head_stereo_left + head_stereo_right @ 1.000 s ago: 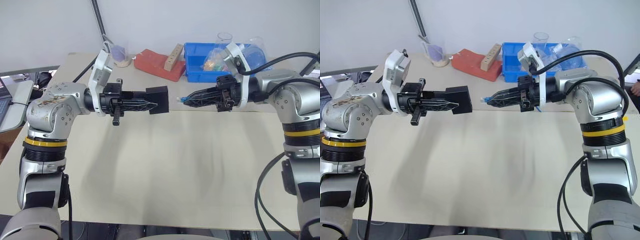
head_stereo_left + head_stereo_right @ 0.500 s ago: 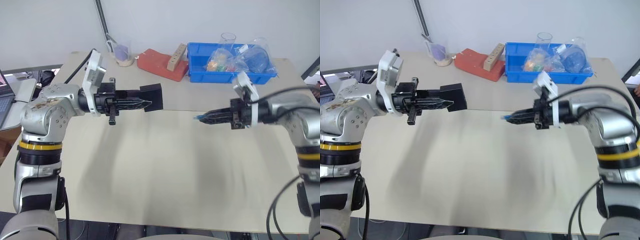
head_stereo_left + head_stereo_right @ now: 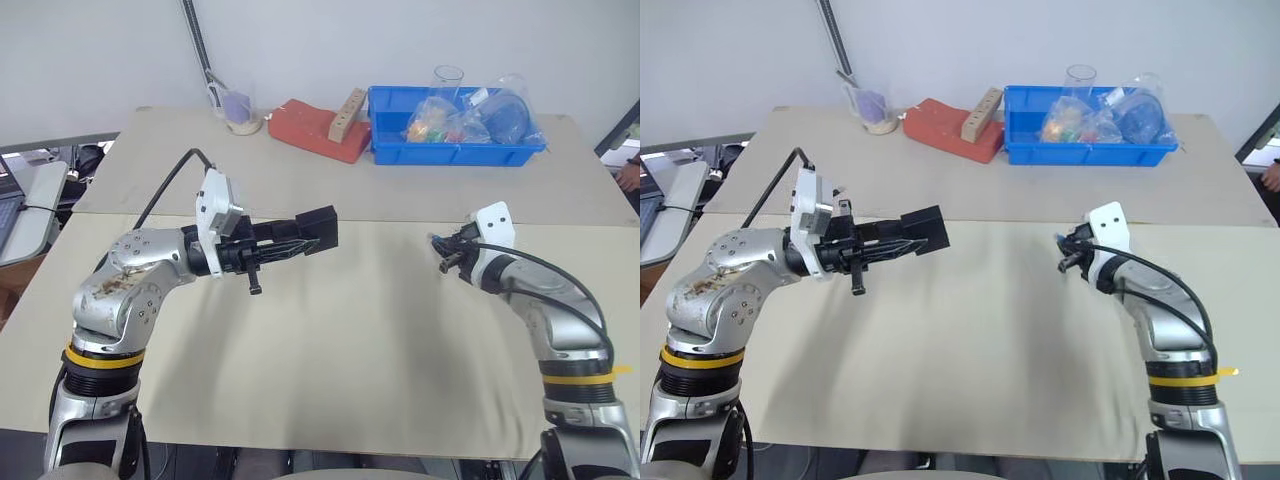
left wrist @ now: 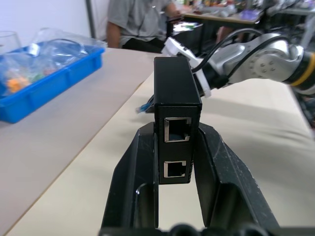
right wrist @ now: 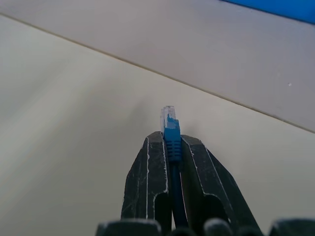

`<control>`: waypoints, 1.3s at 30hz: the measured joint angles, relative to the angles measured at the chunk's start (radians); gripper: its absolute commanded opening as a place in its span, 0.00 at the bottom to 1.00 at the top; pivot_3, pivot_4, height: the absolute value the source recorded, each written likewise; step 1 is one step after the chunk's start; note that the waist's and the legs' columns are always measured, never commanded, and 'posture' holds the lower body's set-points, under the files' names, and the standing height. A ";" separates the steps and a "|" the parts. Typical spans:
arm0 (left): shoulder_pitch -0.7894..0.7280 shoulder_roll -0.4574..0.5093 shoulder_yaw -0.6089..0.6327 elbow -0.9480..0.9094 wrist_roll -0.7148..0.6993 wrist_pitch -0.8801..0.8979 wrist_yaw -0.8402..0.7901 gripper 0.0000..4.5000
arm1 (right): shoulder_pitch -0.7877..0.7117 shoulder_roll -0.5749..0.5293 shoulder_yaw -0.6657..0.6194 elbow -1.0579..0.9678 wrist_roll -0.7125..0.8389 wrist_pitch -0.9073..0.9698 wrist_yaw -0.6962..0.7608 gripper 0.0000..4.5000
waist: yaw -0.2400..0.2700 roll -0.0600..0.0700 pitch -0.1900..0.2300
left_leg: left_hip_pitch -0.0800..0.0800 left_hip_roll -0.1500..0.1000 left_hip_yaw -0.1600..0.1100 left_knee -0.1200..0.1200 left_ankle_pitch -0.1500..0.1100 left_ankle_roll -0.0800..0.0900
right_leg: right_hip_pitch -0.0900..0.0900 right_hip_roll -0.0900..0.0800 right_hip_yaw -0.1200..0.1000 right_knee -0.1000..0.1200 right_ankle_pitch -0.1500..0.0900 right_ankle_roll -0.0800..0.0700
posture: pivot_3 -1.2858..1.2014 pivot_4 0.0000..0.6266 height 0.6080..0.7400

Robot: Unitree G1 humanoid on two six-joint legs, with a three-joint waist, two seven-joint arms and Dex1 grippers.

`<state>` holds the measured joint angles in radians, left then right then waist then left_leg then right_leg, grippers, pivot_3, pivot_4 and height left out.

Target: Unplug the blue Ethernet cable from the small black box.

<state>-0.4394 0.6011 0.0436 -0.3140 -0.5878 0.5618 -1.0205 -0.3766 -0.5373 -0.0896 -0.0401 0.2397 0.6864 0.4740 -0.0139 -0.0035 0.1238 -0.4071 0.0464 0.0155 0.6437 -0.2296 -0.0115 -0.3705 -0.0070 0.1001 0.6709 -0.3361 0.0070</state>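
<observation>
The left gripper (image 3: 305, 243) sits left of centre in the head views, clamped tight on the small black box (image 3: 321, 228), which projects past the fingertips. In the left wrist view the box (image 4: 176, 108) stands on edge between the two black fingers (image 4: 135, 182), presenting two empty sockets stacked one above the other; no lettering or brand mark is legible on its faces. The right gripper (image 3: 440, 247) sits right of centre, low over the beige table (image 3: 330, 350), well apart from the box. Its fingers (image 5: 147, 182) are closed on the blue Ethernet cable (image 5: 172, 147), the clear plug tip protruding just past the fingertips and free of any socket. At upper right of the head views stands a blue bin (image 3: 455, 150); a red pad (image 3: 315, 128) lies to its left. No readable writing appears on either.
</observation>
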 measured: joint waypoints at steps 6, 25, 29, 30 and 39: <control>0.029 0.009 -0.003 -0.001 0.012 -0.028 -0.001 0.11 | 0.002 0.016 -0.001 0.027 0.004 0.000 -0.001 0.00 | 0.000 0.000 0.000 | 0.000 0.000 0.000 0.000 0.000 0.000 | 0.001 0.000 0.000 -0.001 0.000 0.000 | 0.52 0.24 0.99; 0.090 0.024 0.017 -0.032 0.011 -0.030 0.046 0.11 | 0.008 -0.131 0.005 -0.078 0.072 -0.020 0.261 0.99 | -0.004 0.001 0.000 | 0.000 0.001 0.000 -0.001 0.000 0.001 | 0.001 0.000 0.000 -0.004 0.000 0.000 | 0.52 0.24 0.99; 0.166 0.023 0.092 -0.039 0.030 -0.031 0.145 0.11 | -0.098 -0.163 0.004 -0.221 0.228 0.083 0.372 0.99 | -0.010 0.001 0.000 | 0.001 0.003 0.000 -0.001 0.000 0.001 | 0.001 0.001 0.000 -0.004 0.000 0.000 | 0.52 0.24 0.99; 0.189 0.021 0.120 -0.038 0.043 -0.036 0.183 0.11 | -0.132 -0.163 0.004 -0.264 0.282 0.115 0.397 0.99 | -0.010 0.001 0.000 | 0.001 0.003 -0.001 -0.001 -0.001 0.001 | 0.001 0.001 -0.001 -0.004 0.000 0.000 | 0.52 0.24 0.99; 0.301 -0.058 0.280 0.087 0.196 -0.170 0.459 0.11 | -0.314 -0.102 0.082 -0.412 0.493 0.259 0.406 0.99 | 0.007 0.000 0.000 | -0.001 0.001 -0.003 -0.001 -0.001 0.001 | 0.002 -0.005 -0.003 -0.004 0.000 0.000 | 0.52 0.24 0.99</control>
<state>-0.1389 0.5428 0.3239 -0.2270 -0.3917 0.3917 -0.5614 -0.6911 -0.6395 -0.0078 -0.4521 0.7323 0.9458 0.8797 -0.0068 -0.0037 0.1239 -0.4078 0.0476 0.0127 0.6425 -0.2305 -0.0102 -0.3688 -0.0119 0.0968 0.6669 -0.3360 0.0069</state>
